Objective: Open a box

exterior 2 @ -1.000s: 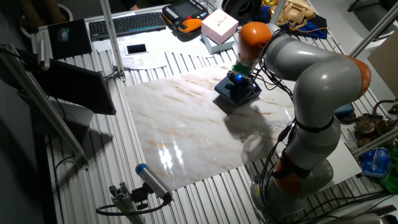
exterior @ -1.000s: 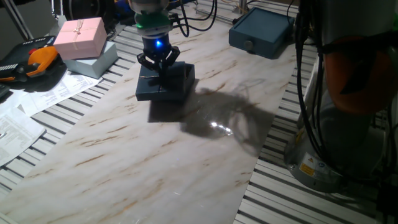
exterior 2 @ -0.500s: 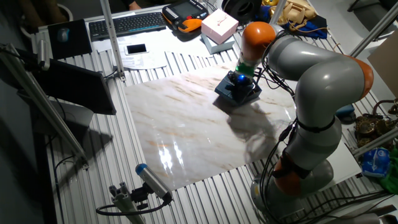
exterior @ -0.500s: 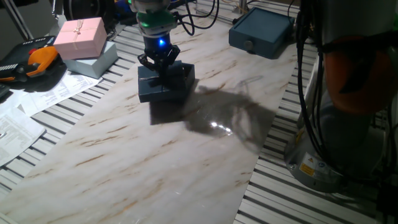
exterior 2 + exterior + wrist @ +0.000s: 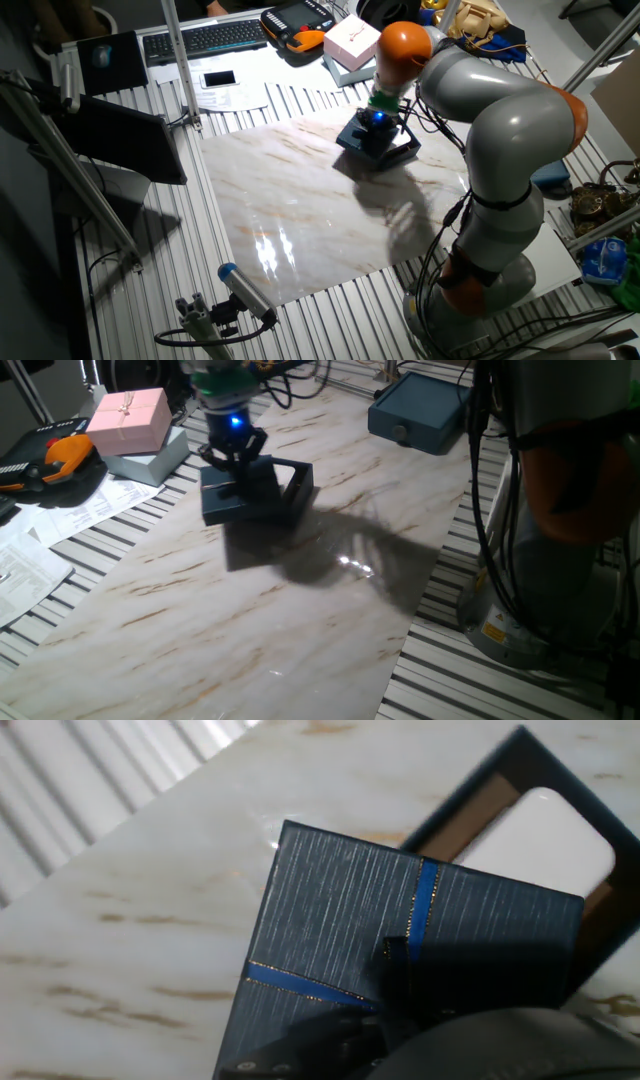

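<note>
The dark navy box's lid (image 5: pixel 238 497) with its ribbon hangs tilted in my gripper (image 5: pixel 233 462), lifted off and shifted left of the box's base (image 5: pixel 298 484). The gripper is shut on the lid at the bow. In the hand view the lid (image 5: pixel 350 930) fills the middle, and behind it the open base (image 5: pixel 505 780) shows its white insert (image 5: pixel 545 835). In the other fixed view the gripper (image 5: pixel 374 122) holds the lid (image 5: pixel 358 136) over the left side of the base (image 5: pixel 402 151). My fingers show only as a dark blur at the hand view's bottom edge.
A pink gift box (image 5: pixel 130 417) sits on a grey box at the far left. A larger blue case with a knob (image 5: pixel 420 410) stands at the back right. Papers (image 5: pixel 60 520) and an orange tool (image 5: pixel 68 455) lie left of the marble slab (image 5: pixel 300 620). My arm's base (image 5: pixel 540 590) is at the right.
The gripper has risen and moved left with the lid, which has come off the base and uncovered it.
</note>
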Motion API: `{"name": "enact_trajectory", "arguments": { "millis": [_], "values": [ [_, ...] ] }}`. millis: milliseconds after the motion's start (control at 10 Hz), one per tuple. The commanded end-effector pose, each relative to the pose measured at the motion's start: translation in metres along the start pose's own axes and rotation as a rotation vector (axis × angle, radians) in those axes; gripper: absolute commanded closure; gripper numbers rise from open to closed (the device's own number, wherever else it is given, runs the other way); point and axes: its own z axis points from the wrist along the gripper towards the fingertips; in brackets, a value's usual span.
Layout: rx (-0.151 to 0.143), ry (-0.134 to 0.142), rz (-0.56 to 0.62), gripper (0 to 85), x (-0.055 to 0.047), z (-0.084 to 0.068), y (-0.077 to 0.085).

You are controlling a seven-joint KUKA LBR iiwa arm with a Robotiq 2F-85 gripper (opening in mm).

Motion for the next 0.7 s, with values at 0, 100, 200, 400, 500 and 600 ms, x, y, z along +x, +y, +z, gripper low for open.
{"name": "enact_trajectory", "arguments": {
  "millis": [0, 100, 200, 400, 500, 600],
  "values": [
    [-0.009, 0.009, -0.156, 85.0, 0.002, -0.002, 0.008],
    [-0.006, 0.008, -0.218, 85.0, 0.005, -0.003, 0.020],
    [-0.001, 0.009, -0.260, 85.0, 0.009, -0.005, 0.030],
    [-0.003, 0.005, -0.335, 85.0, 0.012, -0.005, 0.042],
    [0.005, -0.001, -0.389, 85.0, 0.013, -0.002, 0.050],
    [0.002, 0.000, -0.444, 85.0, 0.012, 0.001, 0.053]
  ]
}}
